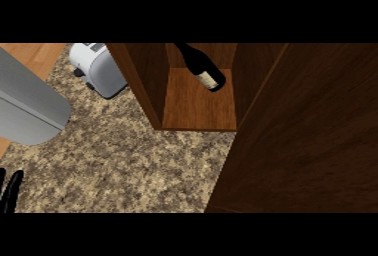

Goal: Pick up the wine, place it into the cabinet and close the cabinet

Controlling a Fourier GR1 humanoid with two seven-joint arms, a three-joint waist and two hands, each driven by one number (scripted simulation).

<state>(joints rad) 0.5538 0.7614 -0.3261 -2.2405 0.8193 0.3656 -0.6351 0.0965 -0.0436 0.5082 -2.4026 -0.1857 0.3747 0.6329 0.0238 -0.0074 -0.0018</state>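
With the dark glass wine bottle (201,67) already inside the brown wooden cabinet (198,102) at twelve o'clock, swing its big open door (303,135) shut smoothly; left hand (10,191) at eight o'clock with fingers straight, empty; right hand unseen.

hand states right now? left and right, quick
Left hand: open, fingers straight at the lower left edge, holding nothing.
Right hand: not in view. The wine bottle is already in the cabinet.
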